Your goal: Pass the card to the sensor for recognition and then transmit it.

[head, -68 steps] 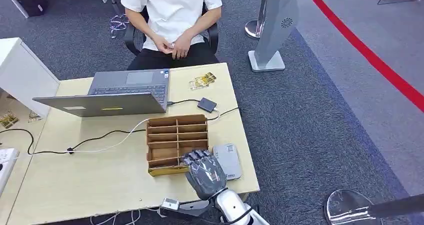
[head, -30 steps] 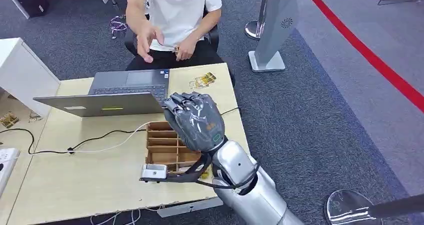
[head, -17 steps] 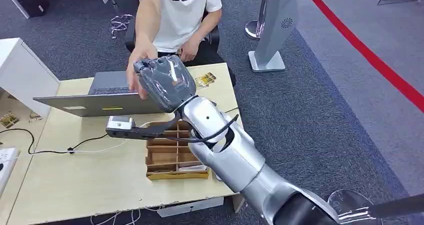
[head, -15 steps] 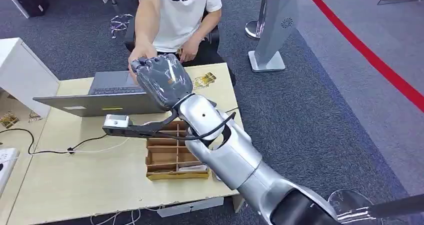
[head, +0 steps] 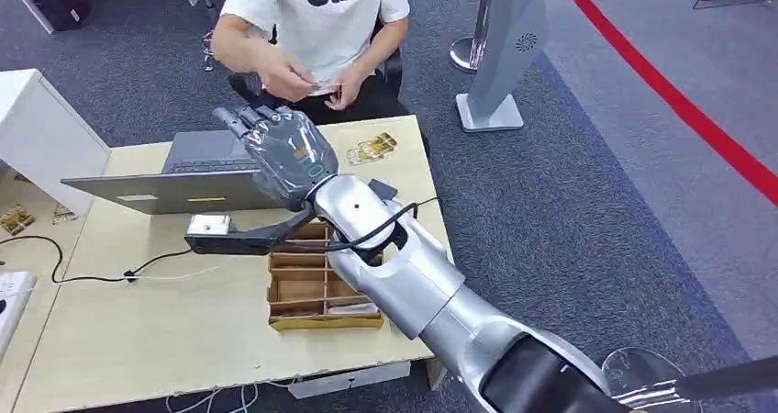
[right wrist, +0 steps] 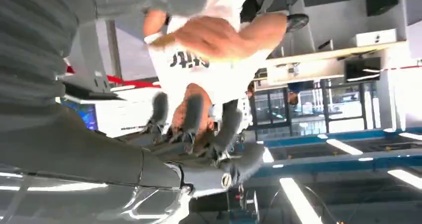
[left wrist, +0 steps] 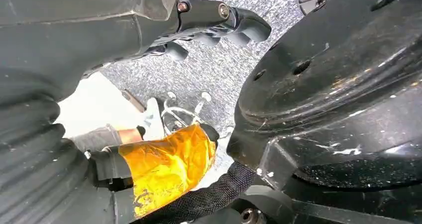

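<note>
My right hand (head: 280,154) hangs stretched out over the laptop's far edge, toward the seated person (head: 316,9). Its fingers (right wrist: 193,115) are spread and hold nothing. The person holds a small card (right wrist: 158,39) between both hands (head: 307,81) in front of their chest, a short way beyond my fingertips. My right arm (head: 404,266) crosses above the wooden divider box (head: 303,289) and hides the grey card reader beside it. My left hand (left wrist: 219,22) hangs at my side with loosely bent fingers and nothing in it.
An open laptop (head: 197,179) stands at the table's far left, with cables (head: 110,271) trailing across the wooden table (head: 138,340). Yellow cards (head: 372,147) lie near the far edge. A white cabinet (head: 37,128) stands at the left, a grey stand (head: 505,55) on the carpet to the right.
My right hand rose from the divider box and reached across the laptop. The person's hand met it, took the card and drew back to their chest. My fingers have spread apart.
</note>
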